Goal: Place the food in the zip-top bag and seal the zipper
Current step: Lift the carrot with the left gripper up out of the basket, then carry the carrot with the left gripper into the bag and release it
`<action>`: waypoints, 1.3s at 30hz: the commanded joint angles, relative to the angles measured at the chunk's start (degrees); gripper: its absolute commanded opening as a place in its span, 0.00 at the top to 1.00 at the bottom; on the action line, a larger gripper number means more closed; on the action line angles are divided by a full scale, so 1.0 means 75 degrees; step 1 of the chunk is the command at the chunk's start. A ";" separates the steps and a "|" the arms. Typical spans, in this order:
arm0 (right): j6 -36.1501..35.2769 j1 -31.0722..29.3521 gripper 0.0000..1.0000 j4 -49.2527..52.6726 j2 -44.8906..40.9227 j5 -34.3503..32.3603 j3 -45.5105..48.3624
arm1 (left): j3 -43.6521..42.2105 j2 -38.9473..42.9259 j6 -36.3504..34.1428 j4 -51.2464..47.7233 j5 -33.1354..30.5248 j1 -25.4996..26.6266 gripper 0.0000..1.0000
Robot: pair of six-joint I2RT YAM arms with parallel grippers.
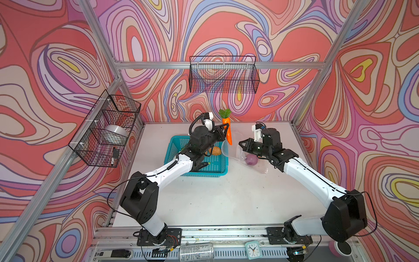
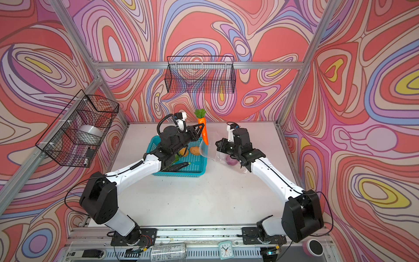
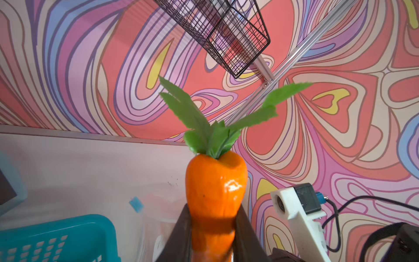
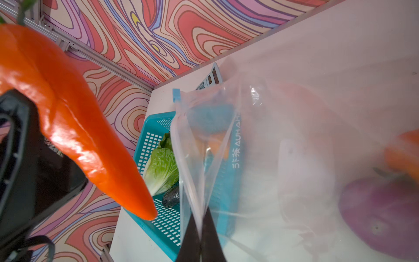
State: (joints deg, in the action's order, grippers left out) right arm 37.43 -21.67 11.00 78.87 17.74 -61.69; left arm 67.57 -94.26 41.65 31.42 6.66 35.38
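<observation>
Noted carrot (image 1: 229,136), centre frame, clamped in left claw (image 1: 224,129), bag (image 1: 242,156) rim pinched in right claw (image 1: 240,143). Advise tip-first entry clear of zipper (image 4: 179,145).

All views share the basket (image 1: 204,173) (image 2: 179,174) (image 3: 56,233) (image 4: 167,226). Both top views look down on it from high in front. The left wrist camera faces the wall (image 3: 90,68) from close above it, and the right faces it from close beside.

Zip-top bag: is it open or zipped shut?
Open: in the right wrist view the bag gapes, lips apart, with the right gripper pinching its rim.
</observation>
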 commanded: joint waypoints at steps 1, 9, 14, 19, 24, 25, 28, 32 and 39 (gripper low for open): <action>0.0381 0.0031 1.00 -0.0479 -0.0313 0.0126 0.0144 | -0.0260 -0.0232 0.0247 0.0835 -0.0401 0.0162 0.83; 0.0366 0.0033 1.00 -0.0544 -0.0567 -0.0254 0.0151 | -0.0784 -0.0542 0.0225 0.0949 -0.0619 0.0643 0.81; 0.0327 0.0033 1.00 -0.0528 -0.0590 -0.0358 0.0186 | -0.0718 -0.0631 0.0079 0.0492 -0.0246 0.0717 0.75; 0.0280 0.0035 1.00 -0.0525 -0.0563 -0.0399 0.0175 | -0.0758 -0.0495 -0.0101 -0.0021 -0.0126 0.0744 0.46; 0.0271 0.0030 1.00 -0.0531 -0.0511 -0.0396 0.0151 | -0.0726 -0.0212 -0.0292 -0.0438 -0.0291 0.0744 0.07; 0.0248 0.0041 1.00 -0.0511 -0.0524 -0.0396 0.0140 | -0.0701 -0.0107 -0.0369 -0.0549 -0.0353 0.0744 0.01; 0.0189 0.0032 1.00 -0.0447 -0.0532 -0.0451 0.0145 | -0.0421 0.0128 -0.0728 -0.1197 -0.0399 0.0711 0.00; 0.0096 0.0031 1.00 -0.0424 -0.0590 -0.0535 0.0153 | 0.0156 0.0334 -0.0960 -0.2408 0.0015 0.0486 0.00; -0.0212 0.0039 1.00 -0.0168 -0.0772 -0.0775 0.0038 | 0.0196 0.0867 -0.0880 -0.3520 0.0542 -0.0300 0.00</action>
State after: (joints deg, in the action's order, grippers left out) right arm 37.78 -21.67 8.84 75.05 13.65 -60.82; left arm 68.55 -89.67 35.53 11.62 8.82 35.24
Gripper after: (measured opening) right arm 0.042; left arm 0.998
